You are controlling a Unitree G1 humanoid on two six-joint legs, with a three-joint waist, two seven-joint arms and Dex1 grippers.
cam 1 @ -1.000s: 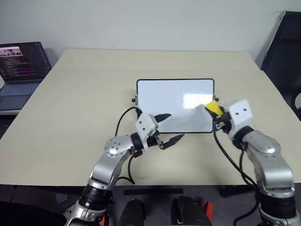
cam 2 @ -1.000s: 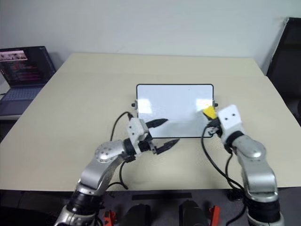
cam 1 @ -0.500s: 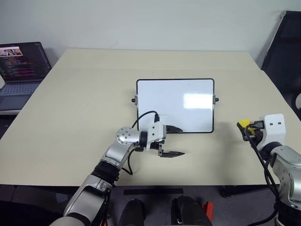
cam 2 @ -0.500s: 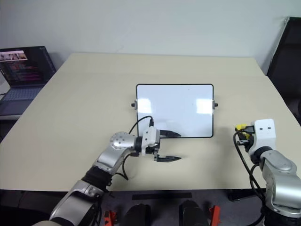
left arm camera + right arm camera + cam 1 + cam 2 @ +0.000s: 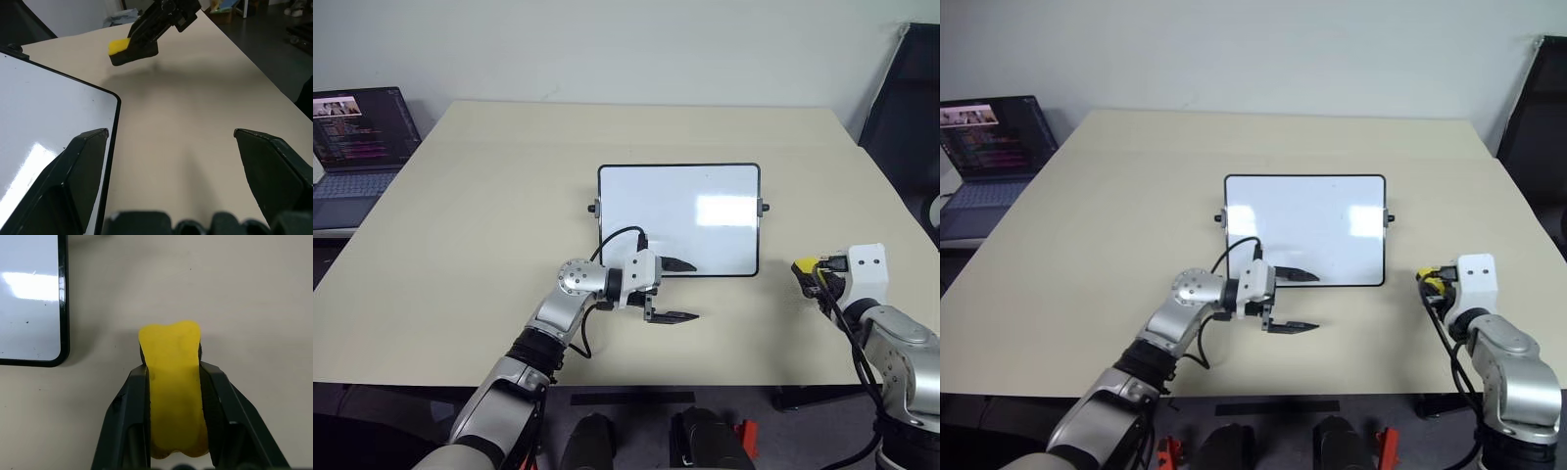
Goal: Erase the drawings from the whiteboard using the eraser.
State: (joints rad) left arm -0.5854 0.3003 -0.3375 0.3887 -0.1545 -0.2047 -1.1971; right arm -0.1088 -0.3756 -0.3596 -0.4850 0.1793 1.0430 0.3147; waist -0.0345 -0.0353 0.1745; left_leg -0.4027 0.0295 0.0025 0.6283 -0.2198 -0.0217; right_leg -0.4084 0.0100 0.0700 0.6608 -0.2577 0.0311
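Between the right gripper's (image 5: 172,382) two black fingers (image 5: 128,406) the eraser (image 5: 173,396) is pinched, yellow face up toward the wrist camera, its dark underside seen from the left wrist view, where the block (image 5: 128,50) is held above the table (image 5: 195,98) with a shadow under it. The jaws are pressed in on the block's long sides; its front end sticks out past the fingertips.

Off to the left of these jaws, apart from them, the whiteboard (image 5: 677,217) lies flat on the beige table (image 5: 470,225). A rounded corner of its black frame (image 5: 62,340) is seen just beside the eraser's line of reach, not touching it. Small black knobs are seen on the short sides (image 5: 763,208). The white surface looks wiped; only a few tiny dark specks (image 5: 27,322) are visible near the corner, too small to be called strokes. A bright glare patch is seen on the board's right half.

At the board's near edge the left gripper (image 5: 680,291) is held with jaws spread wide and nothing between them: one finger (image 5: 678,265) over the board's lower margin, the other (image 5: 674,316) over bare table. Contact with the board cannot be told.

Well apart, beyond the table's far left corner, an open laptop (image 5: 357,147) is seen. A dark chair (image 5: 906,108) stands at the far right.
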